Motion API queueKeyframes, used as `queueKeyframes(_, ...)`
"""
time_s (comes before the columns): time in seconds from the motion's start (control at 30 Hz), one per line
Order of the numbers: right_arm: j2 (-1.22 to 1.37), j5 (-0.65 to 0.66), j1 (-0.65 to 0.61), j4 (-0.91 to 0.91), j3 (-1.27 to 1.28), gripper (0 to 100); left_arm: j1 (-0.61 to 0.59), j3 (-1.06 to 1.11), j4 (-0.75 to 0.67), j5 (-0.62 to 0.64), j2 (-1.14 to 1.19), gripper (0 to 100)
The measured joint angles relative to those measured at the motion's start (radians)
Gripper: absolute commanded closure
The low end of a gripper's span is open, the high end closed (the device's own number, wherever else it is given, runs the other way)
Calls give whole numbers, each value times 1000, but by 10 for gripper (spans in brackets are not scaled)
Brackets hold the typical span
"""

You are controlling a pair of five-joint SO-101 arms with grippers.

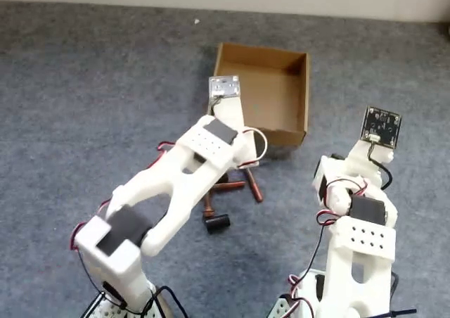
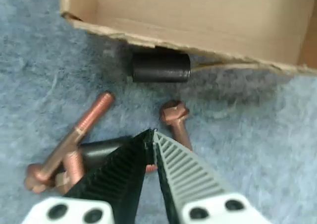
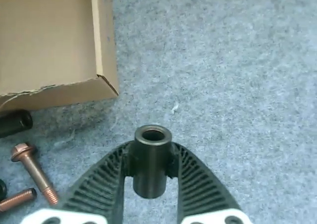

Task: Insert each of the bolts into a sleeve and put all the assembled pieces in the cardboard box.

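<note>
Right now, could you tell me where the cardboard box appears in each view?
High view: the cardboard box lies open, upper middle, beyond the left arm.
Left wrist view: the box lies past the left hand and a black sleeve.
Right wrist view: the box lies off to one side of the right hand.
Shared landmark: the flanged copper bolt before its wall.
</note>
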Motion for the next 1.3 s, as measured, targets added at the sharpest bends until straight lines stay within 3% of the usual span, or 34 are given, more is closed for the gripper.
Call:
queueKeyframes(0.13,0,0,0,0,0,995,0,-66,5,40,91,795)
queueKeyframes(0.87,0,5,0,0,0,995,41,-186,71,83,261,834)
queueKeyframes(1.07,0,5,0,0,0,995,44,-187,69,83,261,1000)
queueKeyframes(1.3,0,5,0,0,0,995,54,-193,69,87,261,995)
